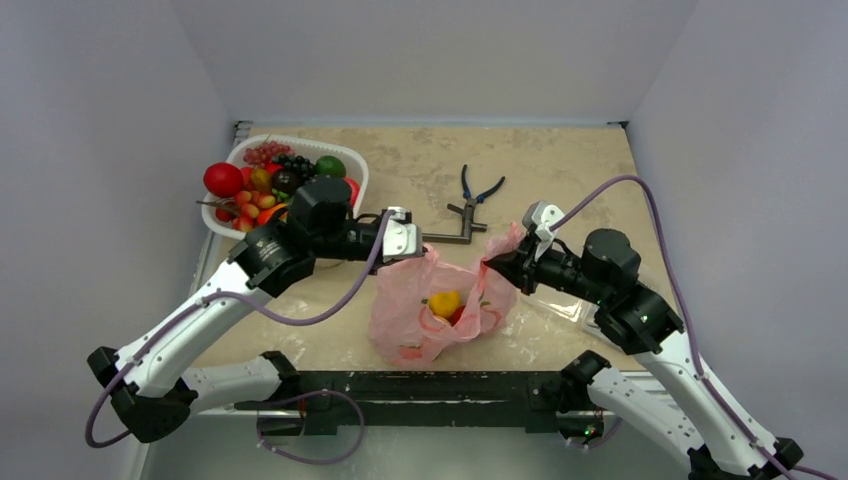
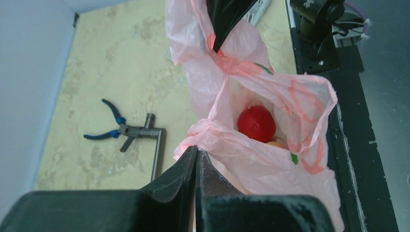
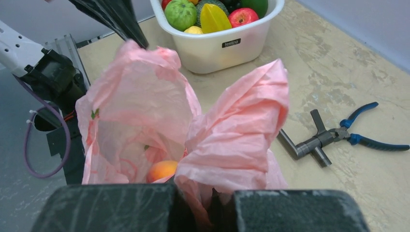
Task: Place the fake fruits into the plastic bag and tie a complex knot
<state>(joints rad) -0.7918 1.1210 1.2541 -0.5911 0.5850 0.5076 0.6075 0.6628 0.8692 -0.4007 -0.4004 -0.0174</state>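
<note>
Soft, even light is coming from overhead, casting only faint shadows on the tabletop [image 1: 580, 160] beside the plastic bag [image 1: 400, 320], whose thin film is glowing pink. Below the bag in the wrist views, the left tool [image 2: 196, 151] and right tool [image 3: 208, 203] are blurring, too close to the lens.

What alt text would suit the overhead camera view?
A pink plastic bag is held open, the left end effector and right end effector each pinching its rim. A yellow fruit shows inside; a white basket holding other fruits and pliers lie behind.
</note>
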